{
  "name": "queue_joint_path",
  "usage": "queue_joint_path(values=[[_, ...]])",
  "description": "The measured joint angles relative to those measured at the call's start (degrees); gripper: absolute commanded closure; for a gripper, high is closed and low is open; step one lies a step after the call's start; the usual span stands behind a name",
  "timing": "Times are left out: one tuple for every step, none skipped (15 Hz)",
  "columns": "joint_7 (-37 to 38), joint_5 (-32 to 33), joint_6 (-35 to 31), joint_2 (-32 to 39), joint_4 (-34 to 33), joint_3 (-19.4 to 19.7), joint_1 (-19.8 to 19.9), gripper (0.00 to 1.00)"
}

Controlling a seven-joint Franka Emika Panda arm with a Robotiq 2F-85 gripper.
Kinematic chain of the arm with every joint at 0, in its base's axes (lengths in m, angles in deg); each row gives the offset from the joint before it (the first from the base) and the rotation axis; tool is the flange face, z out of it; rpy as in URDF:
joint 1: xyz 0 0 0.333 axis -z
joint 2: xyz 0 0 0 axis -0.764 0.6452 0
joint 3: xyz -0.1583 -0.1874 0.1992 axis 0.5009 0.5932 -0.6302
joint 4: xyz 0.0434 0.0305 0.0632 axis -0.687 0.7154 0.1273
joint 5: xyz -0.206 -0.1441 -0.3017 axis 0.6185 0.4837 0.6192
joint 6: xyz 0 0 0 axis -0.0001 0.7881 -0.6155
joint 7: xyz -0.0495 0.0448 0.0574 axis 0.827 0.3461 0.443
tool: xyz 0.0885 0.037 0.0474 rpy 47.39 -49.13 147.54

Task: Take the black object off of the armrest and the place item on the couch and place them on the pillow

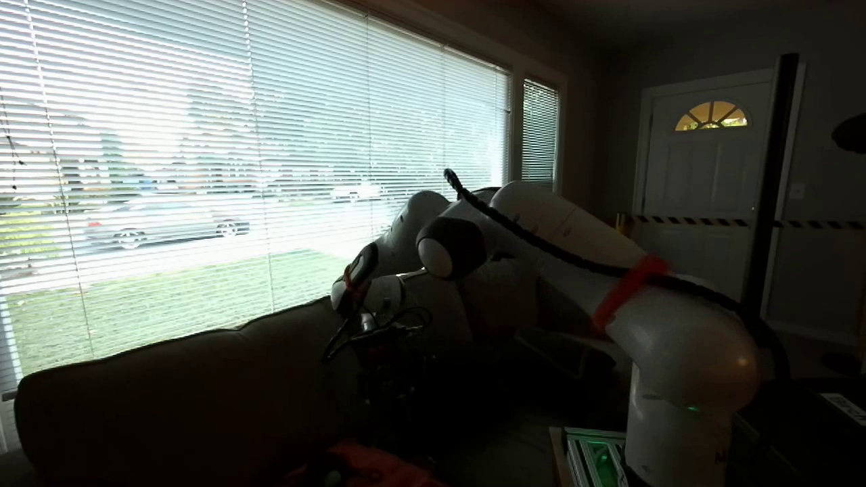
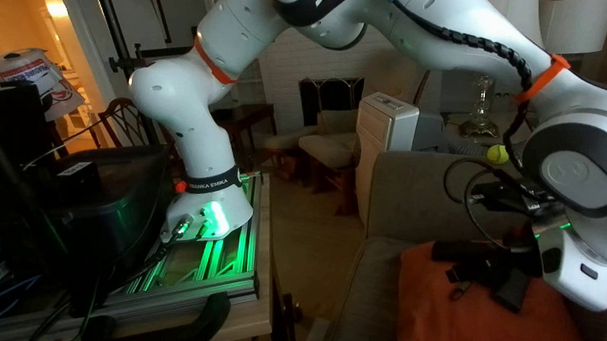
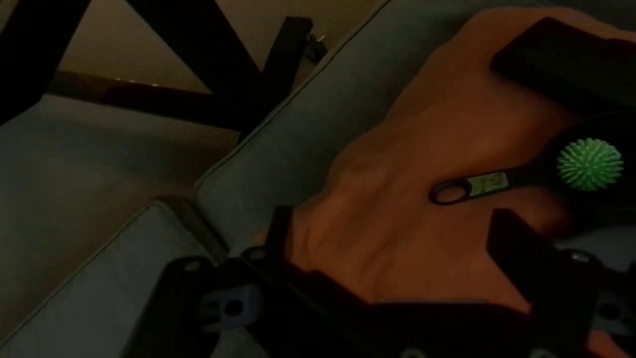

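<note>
Plainly, the claw (image 3: 392, 216) holds nothing: its two fingers (image 3: 280, 231) stand wide apart above the orange pillow (image 3: 397, 164), with the pillow's cloth between them in the wrist view. Whether a fingertip touches the pillow I cannot tell.

Both black things lie on the pillow already, and which of them the task means by its black object is unclear. One is a black block (image 3: 566, 64), lying flat near the pillow's edge. The other is a black utensil (image 3: 539, 171), its looped handle resting on the pillow. A green spiky ball (image 3: 590, 164) sits at the utensil's round head, so it too is over the pillow.

Under the pillow is the couch (image 2: 374, 301), a bare strip of its seat showing alongside. The couch's armrest (image 2: 423, 196) rises beyond the pillow in an exterior view. At its top edge, farther from the pillow, shows a yellow tennis ball (image 2: 497, 154); I cannot say whether it rests on the armrest or behind it.

Across a gap from the pillow stands a wooden tabletop (image 2: 259, 319), where the white arm (image 2: 422, 44) has its base; the arm reaches over until its wrist hangs above the pillow. Well past the pillow are a white cabinet (image 2: 386, 123), a cushioned chair (image 2: 332, 148) and a lamp (image 2: 481, 106). In an exterior view the pillow is a dim red patch, with a window blind (image 1: 203, 169) well behind it, past the couch.
</note>
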Motion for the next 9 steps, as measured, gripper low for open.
queue_joint_path(values=[[-0.8, 1.9, -1.9, -1.8, 2.8, 1.1, -2.2, 0.0], [-1.2, 4.6, -4.2, -3.6, 5.6, 1.4, -3.9, 0.0], [-1.2, 7.5, -6.7, -5.4, 8.4, 1.4, -5.3, 0.0], [-1.2, 10.5, -9.4, -7.3, 11.3, 1.4, -6.8, 0.0], [-1.2, 13.4, -12.0, -9.1, 14.1, 1.4, -8.2, 0.0], [-1.1, 16.4, -14.7, -10.9, 17.0, 1.4, -9.5, 0.0], [-1.0, 19.3, -17.5, -12.8, 19.9, 1.5, -10.8, 0.0], [-0.8, 22.4, -20.4, -14.6, 22.9, 1.6, -12.1, 0.0], [-0.5, 25.6, -23.2, -16.4, 25.8, 1.8, -13.2, 0.0]])
